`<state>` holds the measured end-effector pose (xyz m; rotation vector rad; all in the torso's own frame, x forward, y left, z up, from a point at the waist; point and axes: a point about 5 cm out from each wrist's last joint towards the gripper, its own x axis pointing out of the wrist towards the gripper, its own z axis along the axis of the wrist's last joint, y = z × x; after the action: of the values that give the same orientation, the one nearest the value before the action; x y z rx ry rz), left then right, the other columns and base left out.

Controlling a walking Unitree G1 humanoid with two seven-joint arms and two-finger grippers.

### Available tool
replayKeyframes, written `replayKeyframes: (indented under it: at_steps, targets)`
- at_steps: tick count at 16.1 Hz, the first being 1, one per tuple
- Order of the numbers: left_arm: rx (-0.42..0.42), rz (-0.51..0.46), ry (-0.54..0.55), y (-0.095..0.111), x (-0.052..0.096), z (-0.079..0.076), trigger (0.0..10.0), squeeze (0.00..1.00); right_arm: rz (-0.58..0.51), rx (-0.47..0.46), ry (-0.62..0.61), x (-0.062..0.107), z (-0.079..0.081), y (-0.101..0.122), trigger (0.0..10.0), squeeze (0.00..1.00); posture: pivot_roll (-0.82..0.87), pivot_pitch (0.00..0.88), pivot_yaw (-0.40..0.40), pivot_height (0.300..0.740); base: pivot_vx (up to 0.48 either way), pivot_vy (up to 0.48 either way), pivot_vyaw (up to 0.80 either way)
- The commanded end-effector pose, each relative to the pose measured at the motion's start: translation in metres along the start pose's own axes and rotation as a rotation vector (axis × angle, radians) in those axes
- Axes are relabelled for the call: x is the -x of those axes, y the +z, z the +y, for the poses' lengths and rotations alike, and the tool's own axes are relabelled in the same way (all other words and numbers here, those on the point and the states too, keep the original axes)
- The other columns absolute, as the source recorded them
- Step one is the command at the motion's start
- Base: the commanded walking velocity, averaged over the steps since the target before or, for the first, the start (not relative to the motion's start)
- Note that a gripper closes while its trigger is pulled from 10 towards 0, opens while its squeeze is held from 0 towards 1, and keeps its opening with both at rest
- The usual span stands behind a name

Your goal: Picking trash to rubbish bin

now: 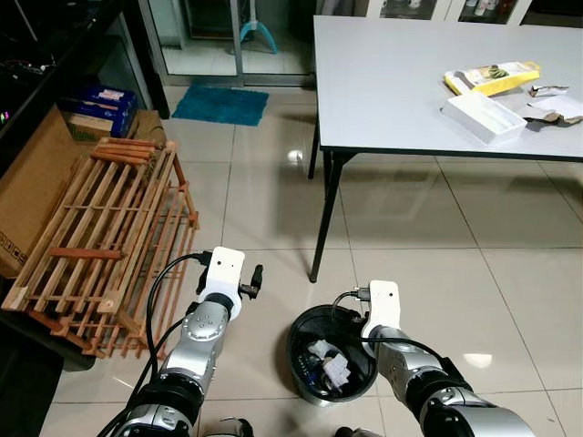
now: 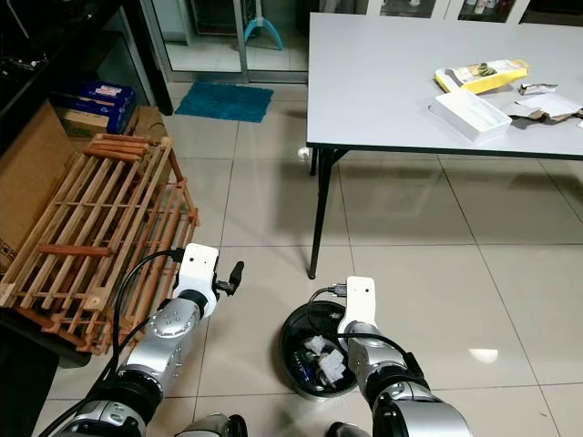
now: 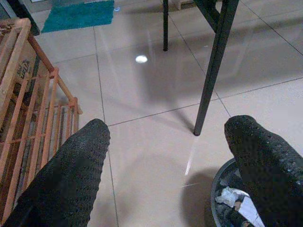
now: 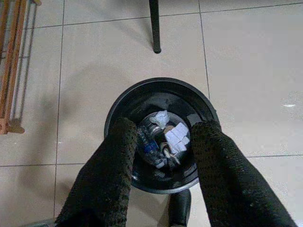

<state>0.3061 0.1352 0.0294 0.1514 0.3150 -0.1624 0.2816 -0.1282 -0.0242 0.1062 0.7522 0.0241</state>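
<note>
A black rubbish bin (image 1: 293, 350) stands on the tiled floor just before me, with crumpled paper and a bottle (image 4: 165, 137) inside. My right gripper (image 4: 164, 126) hangs straight above the bin, open, with nothing between its fingers. My left gripper (image 3: 168, 125) is held out to the left of the bin over bare floor, open wide and holding nothing. On the grey table (image 1: 392, 82) at the far right lie a yellow packet (image 1: 492, 77), a white box (image 1: 483, 116) and some torn wrappers (image 1: 547, 109).
A wooden slatted crate (image 1: 100, 237) leans at my left, with a cardboard box (image 1: 36, 182) behind it. The table's black leg (image 1: 326, 214) stands just beyond the bin. A teal mat (image 1: 221, 105) lies by the far doorway.
</note>
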Motion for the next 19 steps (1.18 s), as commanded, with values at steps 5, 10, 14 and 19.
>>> replayKeyframes:
  at_steps: [5,10,14,19]
  targets:
    - [0.007,-0.026,0.000,0.005,0.000,-0.001,10.0,0.00,-0.213,0.032,-0.006,0.000,-0.003,0.045,10.0,0.00,0.06,0.093,-0.009,0.740,0.000,0.000,0.00]
    - [0.051,-0.173,0.079,0.041,-0.006,0.015,10.0,0.00,-0.593,0.039,-0.045,0.022,-0.014,0.116,10.0,0.00,0.03,0.076,-0.004,0.740,0.000,0.000,0.00]
    - [0.008,-0.293,0.147,0.065,-0.004,0.025,10.0,0.00,-0.848,0.061,-0.070,0.055,-0.020,0.150,10.0,0.00,0.02,0.060,0.002,0.740,0.000,0.000,0.00]
    - [-0.032,-0.440,0.146,0.076,0.015,0.031,10.0,0.00,-0.830,0.095,-0.062,0.064,-0.020,0.128,10.0,0.00,0.03,0.039,0.010,0.740,0.000,0.000,0.00]
